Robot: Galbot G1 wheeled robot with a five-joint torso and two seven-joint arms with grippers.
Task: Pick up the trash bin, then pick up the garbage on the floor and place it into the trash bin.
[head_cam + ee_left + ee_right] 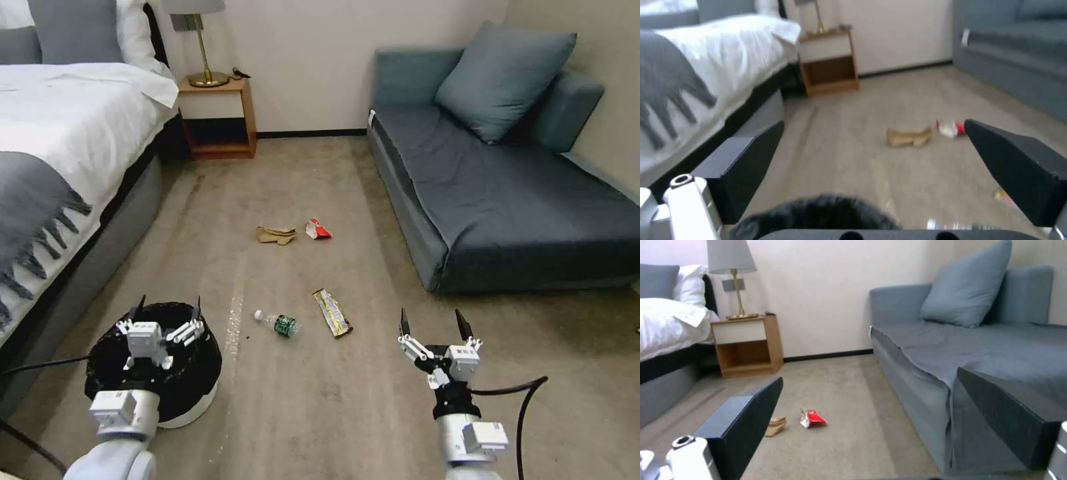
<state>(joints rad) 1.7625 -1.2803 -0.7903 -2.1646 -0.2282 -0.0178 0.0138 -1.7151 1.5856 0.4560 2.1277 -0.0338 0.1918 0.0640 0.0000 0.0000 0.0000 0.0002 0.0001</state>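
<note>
The trash bin (193, 373), white with a black bag liner, stands on the carpet at the near left. My left gripper (167, 310) hovers open over its far rim (818, 210). Garbage lies on the floor beyond: a clear bottle (279, 323) with a green label, a gold-yellow wrapper (332, 312), a tan paper piece (276, 235) (909, 136) (776, 426) and a red-and-white packet (317, 230) (950, 128) (812, 418). My right gripper (435, 325) is open above bare carpet, right of the wrapper.
A bed (60, 133) with a grey throw runs along the left. A blue sofa (507, 193) fills the right side. A wooden nightstand (217, 117) with a lamp stands at the back wall. Open carpet lies between bed and sofa.
</note>
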